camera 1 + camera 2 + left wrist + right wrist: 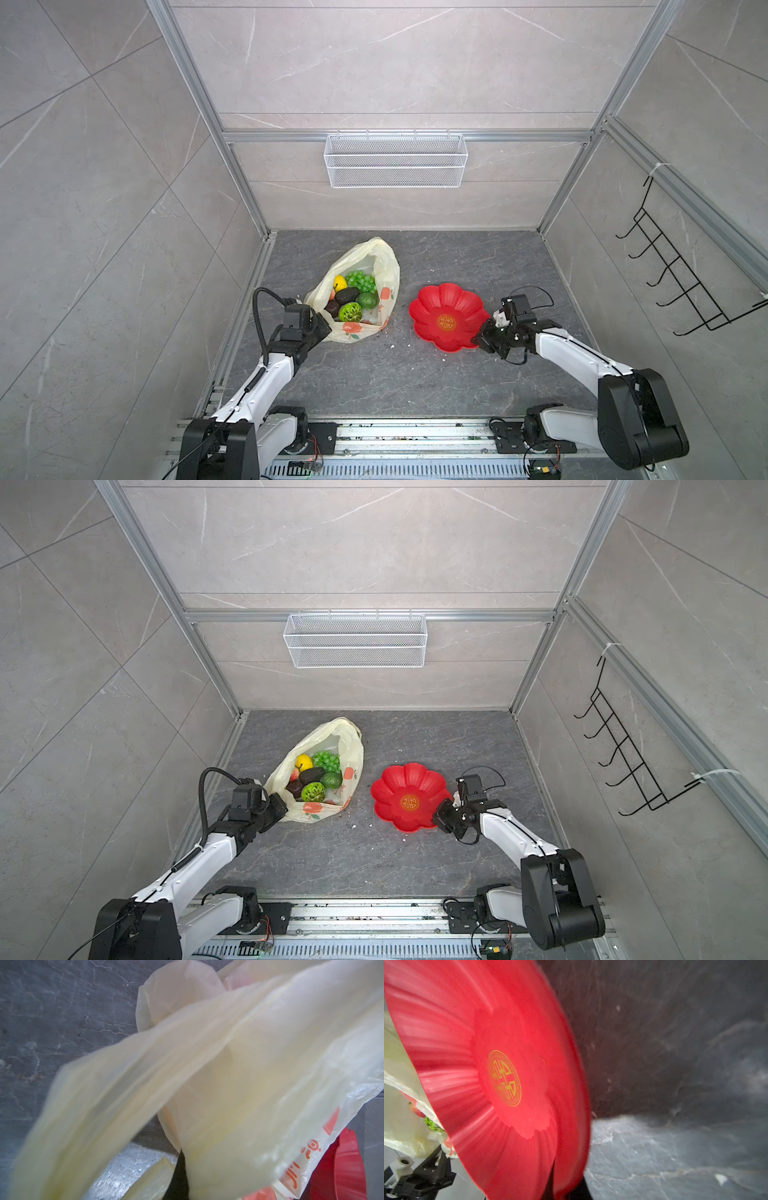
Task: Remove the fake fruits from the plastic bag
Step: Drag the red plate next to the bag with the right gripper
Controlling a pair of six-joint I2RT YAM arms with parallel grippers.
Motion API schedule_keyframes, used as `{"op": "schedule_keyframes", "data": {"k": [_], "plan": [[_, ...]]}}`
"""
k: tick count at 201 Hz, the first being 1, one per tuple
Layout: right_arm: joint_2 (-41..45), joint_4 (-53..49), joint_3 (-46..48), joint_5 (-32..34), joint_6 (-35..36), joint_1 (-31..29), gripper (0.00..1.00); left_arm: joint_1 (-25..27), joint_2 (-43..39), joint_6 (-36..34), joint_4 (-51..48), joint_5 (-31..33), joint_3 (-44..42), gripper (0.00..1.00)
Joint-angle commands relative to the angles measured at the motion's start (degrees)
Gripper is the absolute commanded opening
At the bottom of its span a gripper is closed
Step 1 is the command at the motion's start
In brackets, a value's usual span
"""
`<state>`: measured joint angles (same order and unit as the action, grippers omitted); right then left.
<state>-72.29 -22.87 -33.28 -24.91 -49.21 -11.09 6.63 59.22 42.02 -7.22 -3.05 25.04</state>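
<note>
The desk (415, 374) is a dark grey slab veined like stone, with white crumbs (390, 345) scattered between the things on it. Pale grey tiled walls (395, 62) with thin light veins close it in on three sides, edged by an aluminium frame (407, 136). A white mesh basket (395, 160) hangs on the back wall and a black wire hook rack (681, 270) on the right wall. The plastic bag (388, 266) lies open on the left half of the desk, and the fake fruits (353, 299) all sit inside it, the green grape bunch (360, 281) farthest back. The left claw (322, 328) is pinched shut on the bag's near edge. Just to the right of the bag, apart from it, is a red plate (436, 299) shaped like a flower, and the right claw (478, 340) is clamped on its near right rim. The bag carries orange fruit pictures (386, 294) and orange writing (307, 1153), too partial to read. The plate's centre bears a round gold emblem (504, 1078) of angular interlocking strokes inside a patterned ring.
</note>
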Motion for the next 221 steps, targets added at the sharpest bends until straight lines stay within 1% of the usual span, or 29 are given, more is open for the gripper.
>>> {"op": "schedule_keyframes", "data": {"k": [1, 34, 64, 92, 119, 151, 169, 203, 221], "plan": [[2.88, -2.26, 1.12, 1.06, 0.9, -3.33, 0.0, 0.65, -2.56, -0.12, -2.62, 0.84, -0.98, 0.0], [3.62, -1.64, 2.03, 3.54, -0.75, -9.07, 0.0, 1.25, -4.72, 0.68, -4.0, 0.68, -2.36, 0.0], [1.68, -1.4, 1.43, 6.26, -1.77, -13.58, 0.0, 1.58, -6.71, 1.33, -4.88, 0.68, -2.94, 0.0], [1.11, -2.68, 0.64, 9.13, -1.69, -15.54, 0.0, 2.34, -8.43, 2.66, -5.93, 0.7, -3.57, 0.0], [1.23, -5.74, -0.87, 12.35, -0.43, -16.3, 0.04, 3.7, -11.04, 4.24, -7.47, 1.53, -4.92, 0.0], [1.28, -7.46, -2.17, 14.56, 0.52, -16.56, 0.13, 4.49, -15.15, 5.27, -9.83, 3.71, -6.13, 0.0], [1.53, -8.51, -3.21, 15.69, 1.0, -16.66, 0.22, 4.53, -16.63, 4.64, -10.35, 5.22, -6.15, 0.0], [3.1, -12.84, -6.17, 19.48, 2.04, -17.18, 0.45, 4.5, -13.07, 1.42, -9.52, 5.09, -3.47, 0.0], [4.54, -16.2, -8.59, 23.05, 2.28, -18.08, 0.54, 4.51, -10.58, 0.28, -6.93, 3.4, -2.42, 0.0]]}}
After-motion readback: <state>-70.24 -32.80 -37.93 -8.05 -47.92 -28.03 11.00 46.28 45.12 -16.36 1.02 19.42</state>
